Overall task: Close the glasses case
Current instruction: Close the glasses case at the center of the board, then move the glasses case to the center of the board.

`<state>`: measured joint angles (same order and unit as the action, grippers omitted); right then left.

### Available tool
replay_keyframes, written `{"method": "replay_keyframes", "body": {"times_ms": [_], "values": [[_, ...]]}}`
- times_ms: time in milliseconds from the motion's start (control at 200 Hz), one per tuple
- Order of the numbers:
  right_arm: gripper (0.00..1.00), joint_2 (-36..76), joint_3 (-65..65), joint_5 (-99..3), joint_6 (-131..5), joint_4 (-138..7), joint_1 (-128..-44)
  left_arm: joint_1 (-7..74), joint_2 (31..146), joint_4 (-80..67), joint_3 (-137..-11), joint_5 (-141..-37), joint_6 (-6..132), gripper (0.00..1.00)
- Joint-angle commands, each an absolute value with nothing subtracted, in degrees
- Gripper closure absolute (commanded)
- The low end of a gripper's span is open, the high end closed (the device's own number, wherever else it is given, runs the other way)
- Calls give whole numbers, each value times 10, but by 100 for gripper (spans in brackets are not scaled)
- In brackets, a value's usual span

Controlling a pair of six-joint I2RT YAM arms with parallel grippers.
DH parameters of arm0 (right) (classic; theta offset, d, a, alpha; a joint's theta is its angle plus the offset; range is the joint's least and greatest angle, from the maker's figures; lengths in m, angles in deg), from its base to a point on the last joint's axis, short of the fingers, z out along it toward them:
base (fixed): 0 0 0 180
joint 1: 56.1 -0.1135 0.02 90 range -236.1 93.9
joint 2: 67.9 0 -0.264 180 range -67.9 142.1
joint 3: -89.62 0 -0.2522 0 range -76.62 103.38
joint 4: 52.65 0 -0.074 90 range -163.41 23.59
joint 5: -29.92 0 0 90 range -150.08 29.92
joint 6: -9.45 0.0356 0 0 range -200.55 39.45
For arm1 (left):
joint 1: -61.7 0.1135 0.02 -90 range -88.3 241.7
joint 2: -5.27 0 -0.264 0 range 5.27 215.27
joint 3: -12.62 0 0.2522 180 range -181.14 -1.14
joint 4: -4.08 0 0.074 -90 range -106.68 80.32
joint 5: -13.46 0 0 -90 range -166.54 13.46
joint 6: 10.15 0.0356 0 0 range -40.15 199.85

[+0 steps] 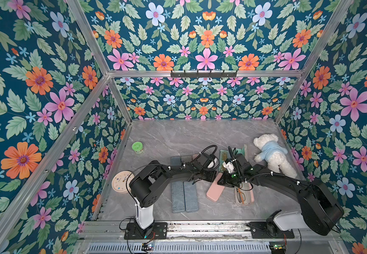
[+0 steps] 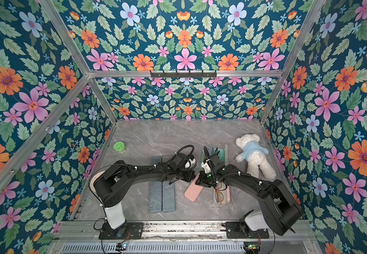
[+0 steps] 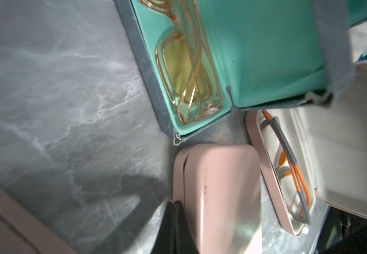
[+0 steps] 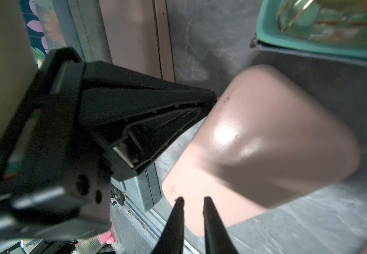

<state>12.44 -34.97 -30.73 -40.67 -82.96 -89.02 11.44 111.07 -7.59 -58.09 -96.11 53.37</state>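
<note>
A pink glasses case (image 1: pixel 215 189) (image 2: pixel 192 191) lies shut on the marble table, between the two arms. My left gripper (image 3: pixel 177 203) is shut and empty, its tip against the case's seam side (image 3: pixel 220 187). The right wrist view shows that same tip (image 4: pixel 209 99) touching the case (image 4: pixel 266 140). My right gripper (image 4: pixel 192 199) hangs just over the case, shut to a narrow slit with nothing between its fingers. In both top views the gripper tips are hidden under the wrists.
Beside it stands an open pink case (image 1: pixel 251 195) (image 3: pixel 264 165) with orange-grey glasses. Behind is an open teal-lined case (image 1: pixel 243 150) (image 3: pixel 266 44) with yellow glasses. Shut blue-grey cases (image 1: pixel 184 198), a teddy bear (image 1: pixel 270 154), a green jar (image 1: pixel 137 147) and a clock (image 1: pixel 121 181) also lie around.
</note>
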Motion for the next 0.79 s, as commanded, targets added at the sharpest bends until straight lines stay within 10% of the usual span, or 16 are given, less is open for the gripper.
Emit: {"method": "replay_keyframes", "body": {"times_ms": [0,225,790], "values": [[74,113,-343,-316,-408,-833,-891,115,1100,-68,-578,-961,539,94],[44,67,-341,-344,-396,-863,-891,115,1084,-52,-566,-958,535,92],[15,36,-354,-398,-348,-909,-891,124,950,21,-475,-839,514,64]]}}
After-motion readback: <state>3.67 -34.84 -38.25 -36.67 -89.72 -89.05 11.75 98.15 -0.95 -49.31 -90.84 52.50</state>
